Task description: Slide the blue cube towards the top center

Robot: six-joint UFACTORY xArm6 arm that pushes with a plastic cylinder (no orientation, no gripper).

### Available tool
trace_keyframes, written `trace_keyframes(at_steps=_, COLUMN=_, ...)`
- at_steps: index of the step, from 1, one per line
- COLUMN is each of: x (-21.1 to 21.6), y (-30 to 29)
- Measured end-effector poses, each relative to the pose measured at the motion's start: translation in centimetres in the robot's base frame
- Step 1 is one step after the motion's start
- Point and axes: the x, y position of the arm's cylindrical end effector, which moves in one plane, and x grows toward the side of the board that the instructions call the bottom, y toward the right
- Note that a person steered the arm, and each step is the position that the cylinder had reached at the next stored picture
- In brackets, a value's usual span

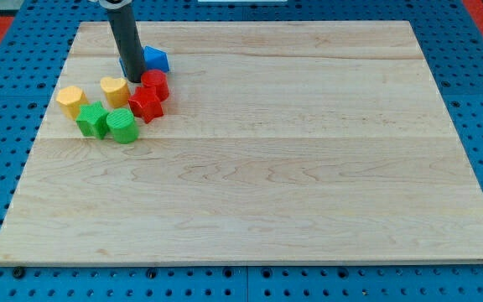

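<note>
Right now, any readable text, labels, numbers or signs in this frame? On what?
None: no words, numbers, brands or signs show anywhere.
Wooden board: bare wood grain only.
Blue cube and the other coloured blocks: plain faces.
My tip, just left of the blue cube: unmarked dark rod.

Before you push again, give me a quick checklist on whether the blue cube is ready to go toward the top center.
1. My tip at the blue cube: ok, it sits at the cube's left side.
2. Tip actually touching it: cannot tell.
3. Board right of the cube: ok, nothing in the way.
4. Red cylinder directly below the cube: not ok, it may get dragged.
5. Red star block, yellow blocks and green blocks: ok, all lower left.
</note>
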Motion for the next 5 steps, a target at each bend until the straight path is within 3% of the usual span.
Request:
trace_keyframes(at_steps=2, x=-1.4, y=-6.3)
trace_keyframes(at_steps=4, x=-6.4, y=-3.0)
trace_keyframes(at_steps=5, x=-6.4, y=-6.7)
